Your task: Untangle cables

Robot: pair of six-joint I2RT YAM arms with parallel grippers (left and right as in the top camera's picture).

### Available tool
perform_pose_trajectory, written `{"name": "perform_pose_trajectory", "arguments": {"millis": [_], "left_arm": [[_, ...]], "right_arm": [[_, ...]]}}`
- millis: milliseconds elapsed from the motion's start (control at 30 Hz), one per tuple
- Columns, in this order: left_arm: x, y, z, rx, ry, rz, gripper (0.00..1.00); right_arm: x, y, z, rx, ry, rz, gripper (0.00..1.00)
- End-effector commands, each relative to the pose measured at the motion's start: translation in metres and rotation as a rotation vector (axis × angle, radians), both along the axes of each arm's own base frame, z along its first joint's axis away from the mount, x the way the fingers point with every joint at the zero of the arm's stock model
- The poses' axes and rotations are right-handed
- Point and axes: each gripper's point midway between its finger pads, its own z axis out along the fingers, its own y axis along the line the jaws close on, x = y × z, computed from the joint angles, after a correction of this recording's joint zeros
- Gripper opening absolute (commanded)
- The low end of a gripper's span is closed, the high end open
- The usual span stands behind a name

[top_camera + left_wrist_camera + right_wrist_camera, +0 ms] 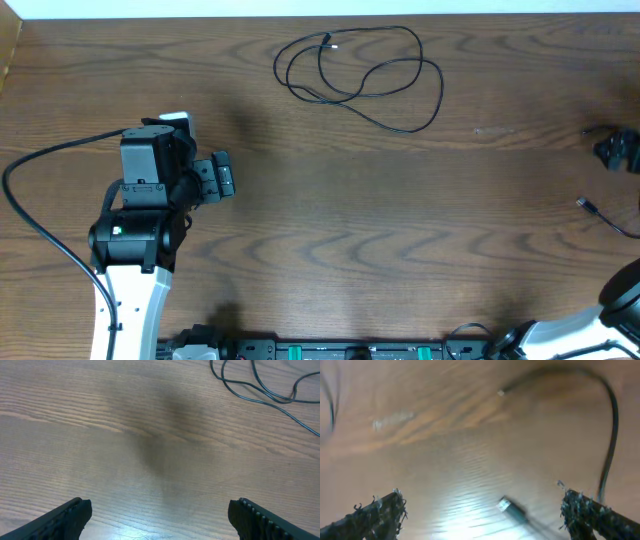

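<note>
A thin black cable lies in loose loops at the table's far middle; part of it shows in the left wrist view's top right corner. My left gripper is open over bare wood, well short of it, and sits at the left in the overhead view. My right gripper is open too. A plug end of another black cable lies on the table between its fingers, nearer the right one. That plug shows near the overhead's right edge.
A dark shape sits at the right edge of the overhead view; I cannot tell what it is. The left arm's thick black lead curves across the left side. The right arm's base is at the bottom right.
</note>
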Motion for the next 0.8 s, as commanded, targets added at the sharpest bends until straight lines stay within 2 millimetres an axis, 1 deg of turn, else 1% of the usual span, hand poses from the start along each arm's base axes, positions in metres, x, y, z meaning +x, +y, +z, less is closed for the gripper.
{"name": "perform_pose_trajectory", "arguments": {"millis": [0,33,67,100,133,167,200,233,300,333,367,500,567,700,767], "left_arm": [[0.003,0.003,0.009,0.001,-0.026,0.018,0.92],[0.003,0.003,0.009,0.001,-0.026,0.018,0.92],[0.003,0.003,0.009,0.001,-0.026,0.018,0.92],[0.003,0.003,0.009,0.001,-0.026,0.018,0.92],[0.003,0.003,0.009,0.001,-0.026,0.018,0.93],[0.003,0.003,0.009,0.001,-0.026,0.018,0.92],[0.003,0.003,0.009,0.001,-0.026,0.018,0.92],[0.003,0.003,0.009,0.001,-0.026,0.018,0.92],[0.003,0.003,0.009,0.001,-0.026,0.018,0.92],[0.003,0.003,0.009,0.001,-0.026,0.018,0.92],[0.003,0.003,0.009,0.001,-0.026,0.018,0.92],[0.003,0.003,0.009,0.001,-0.026,0.018,0.92],[0.003,0.003,0.009,0.001,-0.026,0.018,0.92],[0.003,0.003,0.009,0.001,-0.026,0.018,0.92],[0.003,0.003,0.009,0.001,-0.026,0.018,0.92]], "right_arm": [[0.01,0.007,0.004,0.158,0.039,-0.37,0.99],[0.017,0.022,0.007,0.218,0.022,-0.343,0.99],[0.021,0.03,0.01,0.245,0.006,-0.312,0.99],[0.025,0.034,0.012,0.258,-0.008,-0.291,0.99],[0.025,0.035,0.011,0.254,-0.003,-0.291,0.97],[0.017,0.03,0.005,0.229,0.054,-0.371,0.93],[0.004,0.022,-0.003,0.2,0.127,-0.499,0.92],[-0.017,0.01,-0.012,0.136,0.221,-0.665,0.92],[-0.052,-0.009,-0.016,-0.004,0.331,-0.933,0.9],[-0.065,-0.015,-0.015,-0.063,0.359,-1.037,0.9],[-0.072,-0.018,-0.013,-0.101,0.367,-1.105,0.89],[-0.084,-0.022,-0.011,-0.162,0.357,-1.284,0.92],[-0.09,-0.028,-0.011,-0.198,0.342,-1.354,0.94],[-0.095,-0.044,-0.018,-0.278,0.297,-1.391,0.99],[-0.092,-0.05,-0.028,-0.302,0.28,-1.342,0.99]]}}
